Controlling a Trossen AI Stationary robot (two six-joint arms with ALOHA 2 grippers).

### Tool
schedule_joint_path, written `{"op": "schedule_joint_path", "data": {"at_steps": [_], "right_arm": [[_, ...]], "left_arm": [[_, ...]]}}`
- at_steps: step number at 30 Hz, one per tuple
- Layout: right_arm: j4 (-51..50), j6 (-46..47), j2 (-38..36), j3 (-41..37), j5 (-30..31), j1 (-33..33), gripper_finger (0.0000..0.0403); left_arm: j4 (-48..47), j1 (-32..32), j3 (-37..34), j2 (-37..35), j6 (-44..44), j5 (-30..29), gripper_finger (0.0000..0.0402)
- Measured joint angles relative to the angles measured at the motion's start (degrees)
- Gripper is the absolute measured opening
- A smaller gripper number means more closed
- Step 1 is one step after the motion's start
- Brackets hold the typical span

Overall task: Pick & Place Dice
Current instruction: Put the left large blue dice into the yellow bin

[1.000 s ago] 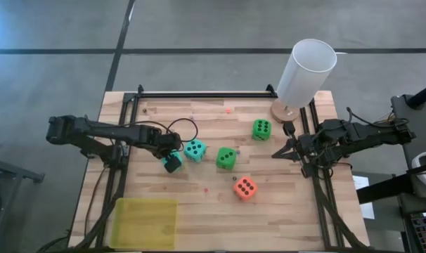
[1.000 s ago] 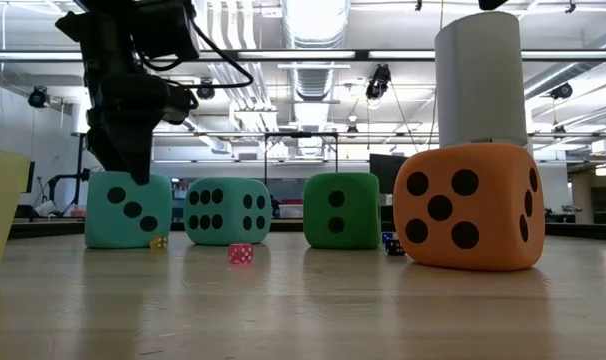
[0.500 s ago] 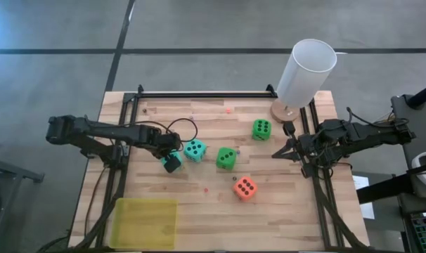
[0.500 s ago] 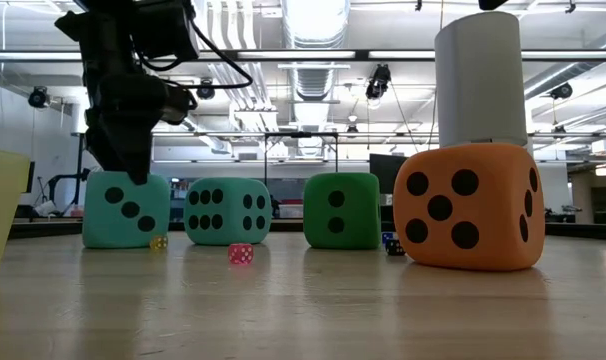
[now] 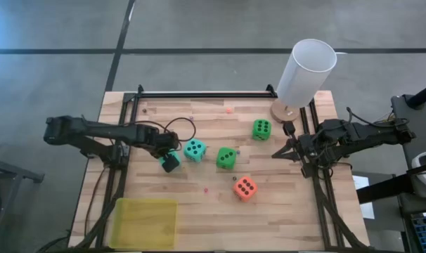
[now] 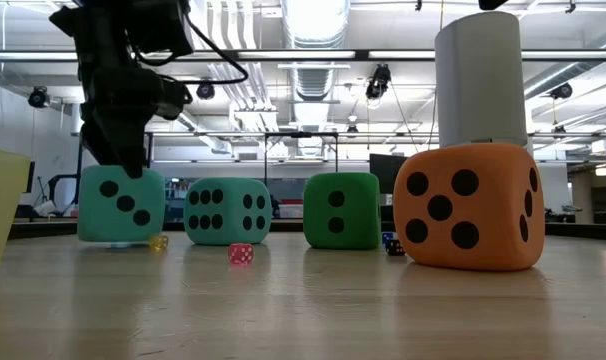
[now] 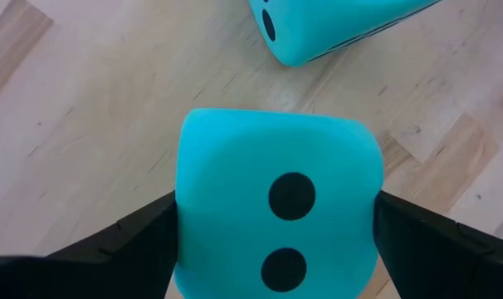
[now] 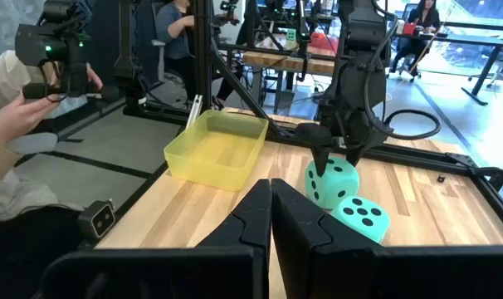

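Note:
My left gripper point(image 5: 169, 162) is shut on a teal die point(image 7: 276, 208) at the table's left middle, seen also in the low view point(image 6: 121, 205). A second teal die point(image 5: 194, 149) sits just right of it on the wood. Two green dice point(image 5: 226, 157) point(image 5: 261, 129) and the orange-red die point(image 5: 244, 187) rest on the table farther right. My right gripper point(image 5: 275, 154) hangs shut at the right edge, above the table, touching nothing. My left gripper pinches the teal die by two opposite side faces point(image 7: 189, 224) between its two fingers point(image 7: 144, 237). The fingers come steeply from above, pointing down. The die hangs slightly tilted, its underside just off the wood or barely on it.
A tall white cylinder point(image 5: 306, 72) stands at the far right corner. A yellow tray point(image 5: 145, 223) lies at the near left corner. A few tiny dice point(image 6: 240, 254) lie scattered on the wood. A black frame point(image 5: 199, 94) runs along the table's far and side edges.
My left gripper has eased slightly up and toward the table's left edge with the teal die still in its fingers. The die's underside stands a little higher than before. The other dice have stayed put.

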Motion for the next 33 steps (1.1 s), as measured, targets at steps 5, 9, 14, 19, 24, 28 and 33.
{"op": "schedule_joint_path", "data": {"at_steps": [5, 9, 14, 19, 24, 28, 33], "right_arm": [[0.0, 0.0, 0.0, 0.0, 0.0, 0.0, 0.0008], [0.0, 0.0, 0.0, 0.0, 0.0, 0.0, 0.0008], [0.0, 0.0, 0.0, 0.0, 0.0, 0.0, 0.0008], [0.0, 0.0, 0.0, 0.0, 0.0, 0.0, 0.0008], [0.0, 0.0, 0.0, 0.0, 0.0, 0.0, 0.0008], [0.0, 0.0, 0.0, 0.0, 0.0, 0.0, 0.0008], [0.0, 0.0, 0.0, 0.0, 0.0, 0.0, 0.0008]], "left_arm": [[0.0, 0.0, 0.0, -1.9, -0.5, 2.1, 0.0349], [-0.6, -1.0, 1.0, -3.3, -0.7, 6.0, 0.0350], [-6.4, -3.3, 5.5, -3.7, -0.6, 6.4, 0.0348], [-10.1, -7.3, 9.8, -3.8, -2.1, 6.7, 0.0352], [-11.9, -13.8, 12.6, -3.8, -7.7, 7.7, 0.0351], [-11.6, -20.5, 13.2, -3.8, -13.1, 7.7, 0.0351], [-11.1, -30.0, 13.2, -3.8, -22.3, 8.3, 0.0352]]}}
